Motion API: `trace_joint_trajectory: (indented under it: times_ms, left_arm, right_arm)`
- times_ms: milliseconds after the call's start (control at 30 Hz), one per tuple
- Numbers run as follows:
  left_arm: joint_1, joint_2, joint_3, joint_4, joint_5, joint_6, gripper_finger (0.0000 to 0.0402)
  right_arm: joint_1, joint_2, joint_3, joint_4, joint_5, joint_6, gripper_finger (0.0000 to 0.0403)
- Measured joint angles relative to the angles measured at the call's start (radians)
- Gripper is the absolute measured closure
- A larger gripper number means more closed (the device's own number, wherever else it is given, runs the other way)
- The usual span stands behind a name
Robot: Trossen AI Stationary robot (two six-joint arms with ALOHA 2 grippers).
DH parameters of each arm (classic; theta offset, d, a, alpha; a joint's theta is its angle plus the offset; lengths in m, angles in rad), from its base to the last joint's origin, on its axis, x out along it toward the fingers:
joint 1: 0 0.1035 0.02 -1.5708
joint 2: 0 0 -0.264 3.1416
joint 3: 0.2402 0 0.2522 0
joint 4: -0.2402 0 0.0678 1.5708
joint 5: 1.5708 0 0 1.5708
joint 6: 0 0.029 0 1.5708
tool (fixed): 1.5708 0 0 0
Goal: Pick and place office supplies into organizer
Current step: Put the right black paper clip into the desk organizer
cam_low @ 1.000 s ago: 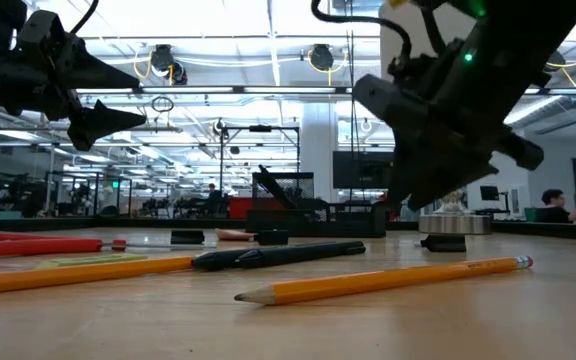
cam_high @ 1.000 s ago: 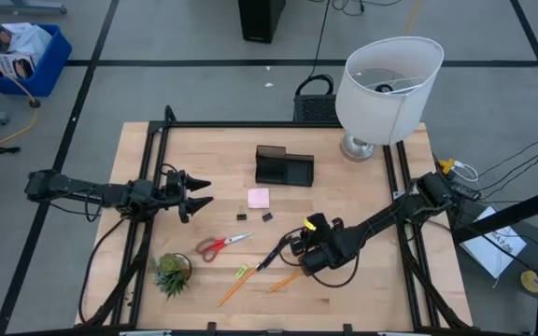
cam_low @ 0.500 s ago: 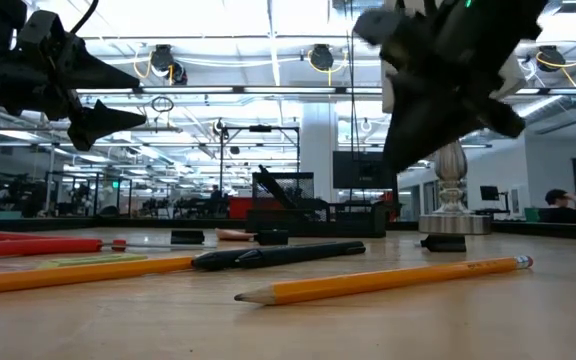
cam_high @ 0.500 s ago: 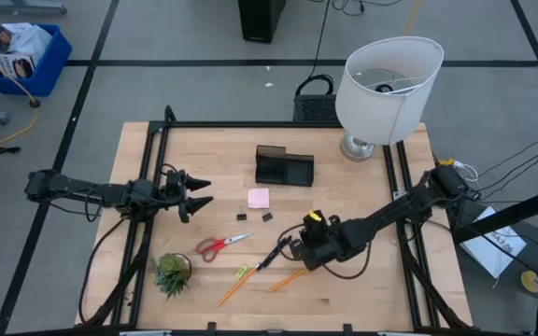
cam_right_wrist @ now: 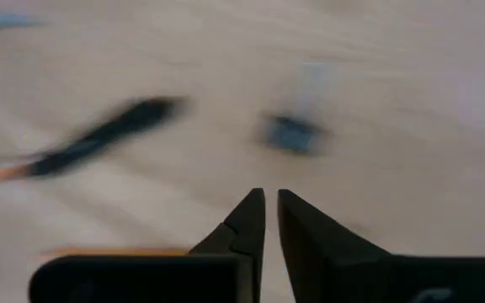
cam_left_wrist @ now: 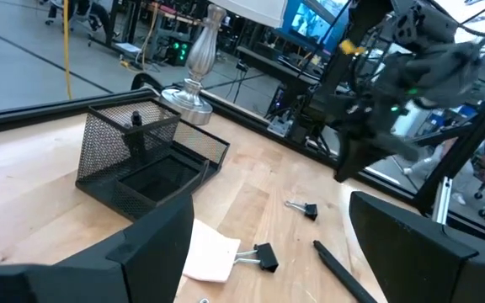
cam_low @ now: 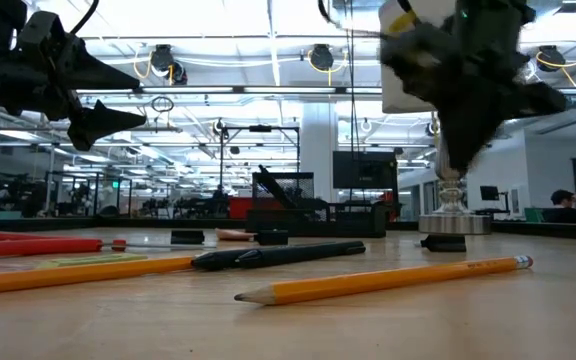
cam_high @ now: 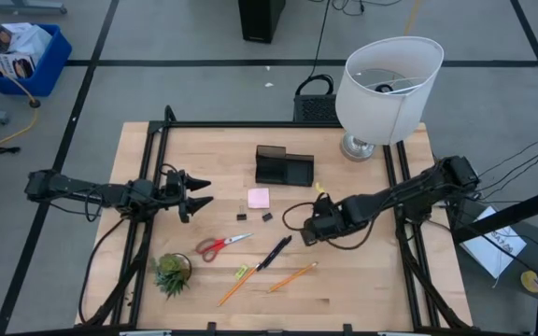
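Note:
The black mesh organizer (cam_high: 284,167) (cam_left_wrist: 141,151) stands on the table's far middle. Before it lie the pink sticky pad (cam_high: 258,198), two black clips (cam_high: 242,216) (cam_high: 267,217), red-handled scissors (cam_high: 222,245), a black pen (cam_high: 274,252) (cam_low: 278,255) and two pencils (cam_high: 292,276) (cam_high: 234,286). My right gripper (cam_high: 314,227) (cam_right_wrist: 270,206) hovers shut and empty above the table, just right of the pen's far end. My left gripper (cam_high: 199,191) (cam_left_wrist: 268,236) waits open and raised near the left edge, pointing at the organizer.
A large white lamp (cam_high: 386,89) stands at the far right corner. A small green plant (cam_high: 171,273) sits at the near left. Black frame rails (cam_high: 152,187) run along both sides of the table. Bare wood lies at the near right.
My right gripper has drawn back from over the pen and pencil, moving toward the table's far edge and a little right while turning. It carries nothing. Pen and pencils lie where they were.

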Motion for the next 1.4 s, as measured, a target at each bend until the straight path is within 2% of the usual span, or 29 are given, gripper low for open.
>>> trace_joint_trajectory:
  times_ms: [133,300,433,700,767,900,1000,1400]
  left_arm:
    - [0.0,0.0,0.0,0.0,0.0,0.006,0.0078]
    - [0.0,0.0,0.0,-0.015,0.0,0.006,0.0078]
    - [0.0,0.0,0.0,-0.025,0.001,0.006,0.0078]
    - [0.0,0.0,0.0,-0.024,0.001,0.004,0.0078]
    - [0.0,0.0,0.0,-0.016,0.002,0.003,0.0078]
    - [0.0,0.0,0.0,-0.019,0.011,-0.006,0.0078]
    - [0.0,0.0,0.0,-0.022,0.015,-0.014,0.0078]
    - [0.0,0.0,0.0,-0.016,0.012,-0.006,0.0078]
  right_arm:
    - [-0.035,-0.001,0.001,-0.007,-0.033,0.001,0.0316]
    - [-0.07,0.0,0.001,0.034,-0.026,-0.017,0.0265]
    - [-0.08,0.012,0.001,0.038,-0.002,-0.053,0.0238]
    - [-0.081,0.039,-0.031,0.118,-0.004,-0.018,0.0201]
    - [-0.081,0.049,-0.077,0.192,-0.023,-0.012,0.0196]
    - [-0.081,0.055,-0.169,0.35,-0.137,0.053,0.0198]
    - [-0.081,0.054,-0.215,0.452,-0.162,0.089,0.0207]
    - [-0.084,0.051,-0.225,0.421,-0.199,0.063,0.0238]
